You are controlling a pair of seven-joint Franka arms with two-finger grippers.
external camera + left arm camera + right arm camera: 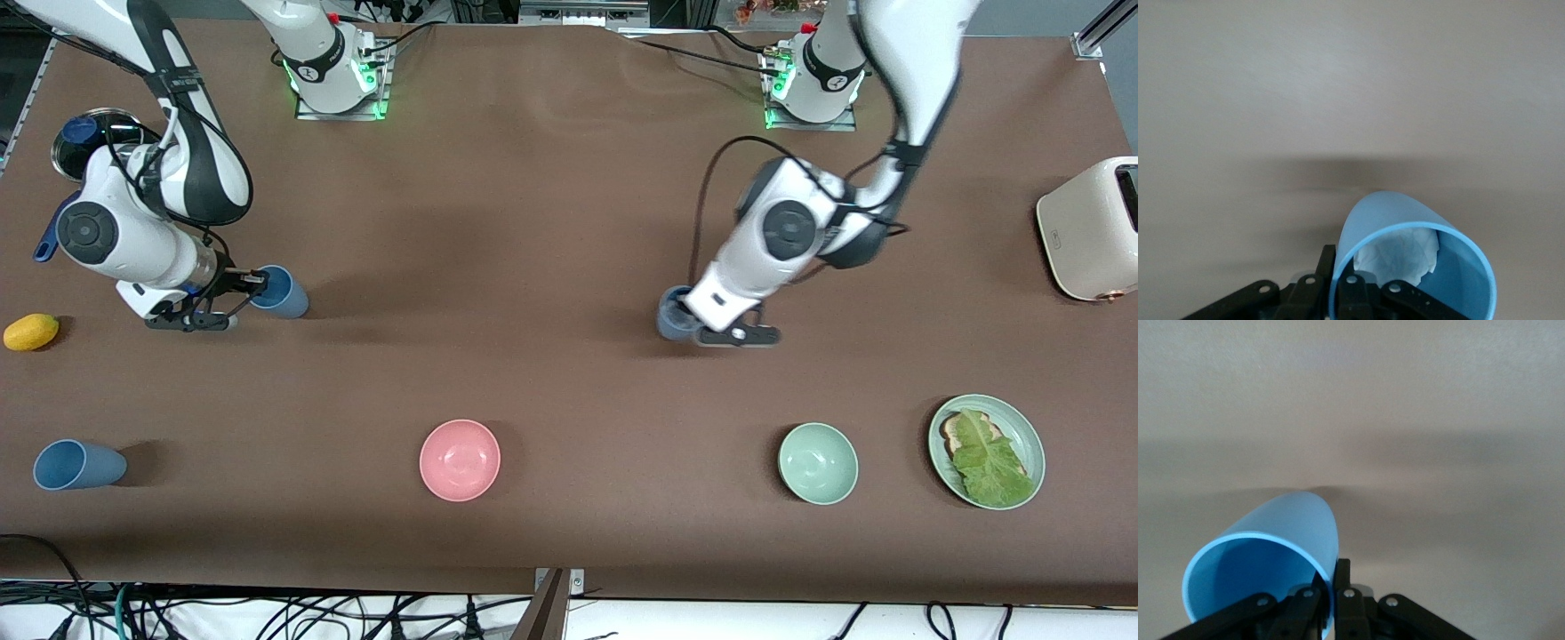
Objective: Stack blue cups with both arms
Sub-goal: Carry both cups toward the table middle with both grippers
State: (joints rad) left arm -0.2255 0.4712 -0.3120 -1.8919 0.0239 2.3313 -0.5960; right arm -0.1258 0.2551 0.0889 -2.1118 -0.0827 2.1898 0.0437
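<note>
Two blue cups gripped: right gripper (253, 283) clamps the brighter cup (283, 292) by its rim; left gripper (689, 313) pinches the duller cup (673, 315) | open brown table (533, 222) between them | third cup (76, 465), pink bowl (460, 460), green bowl (818, 463) nearer the camera.

Setting: robotics lab.
Evidence: two white arms (178, 178) bolted to brown-covered table (551, 222); loose cables (267, 613) along the table's edge.
Props: toaster (1089, 227), bowls (460, 460), staged kitchen items.
</note>
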